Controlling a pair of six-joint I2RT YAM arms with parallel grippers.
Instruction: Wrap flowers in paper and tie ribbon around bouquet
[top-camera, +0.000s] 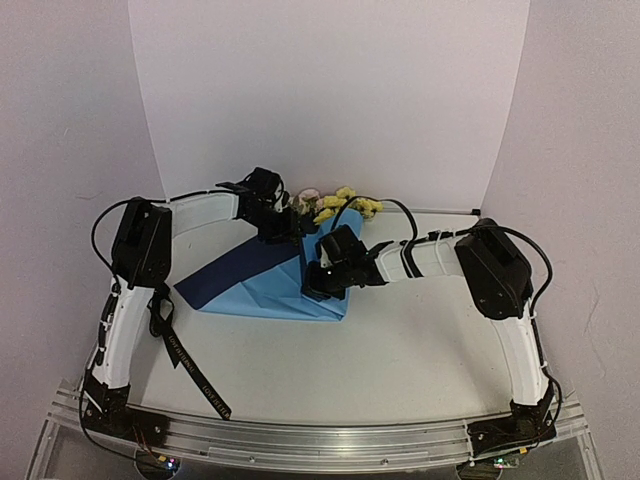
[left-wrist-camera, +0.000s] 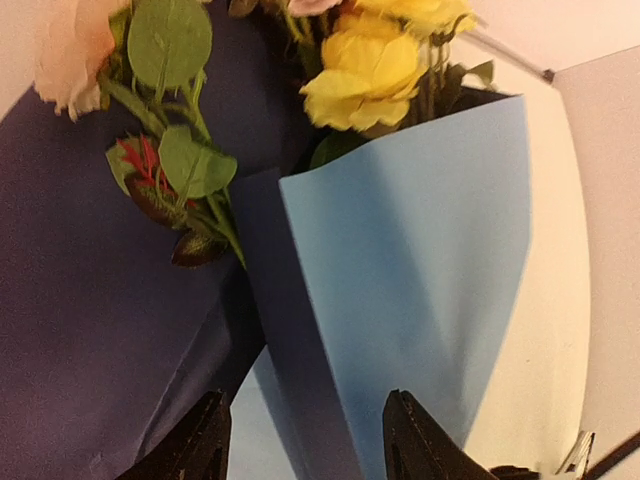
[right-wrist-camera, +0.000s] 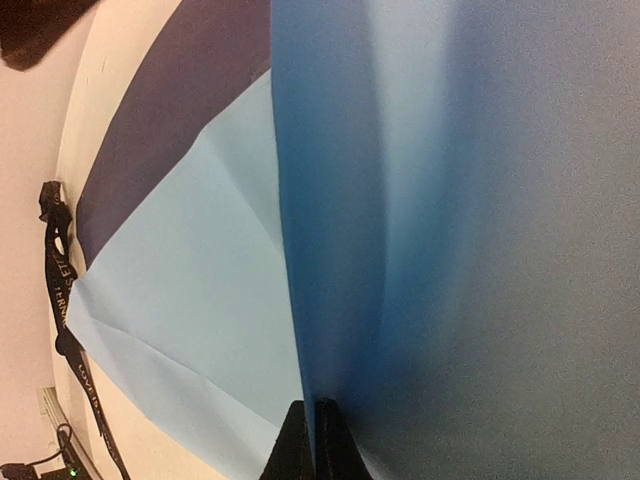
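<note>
Right fingers (right-wrist-camera: 338, 455) clenched on a raised fold of the paper (top-camera: 262, 292), light blue face out, navy flap flat on the bench (top-camera: 420, 350). Left fingers (left-wrist-camera: 198, 452) released, spread apart with the paper's edge between them, just below the flowers (left-wrist-camera: 368, 70), which poke out of the blue wrap. The ribbon (top-camera: 192, 365) lies on the bench by the left arm, apart from the paper.
</note>
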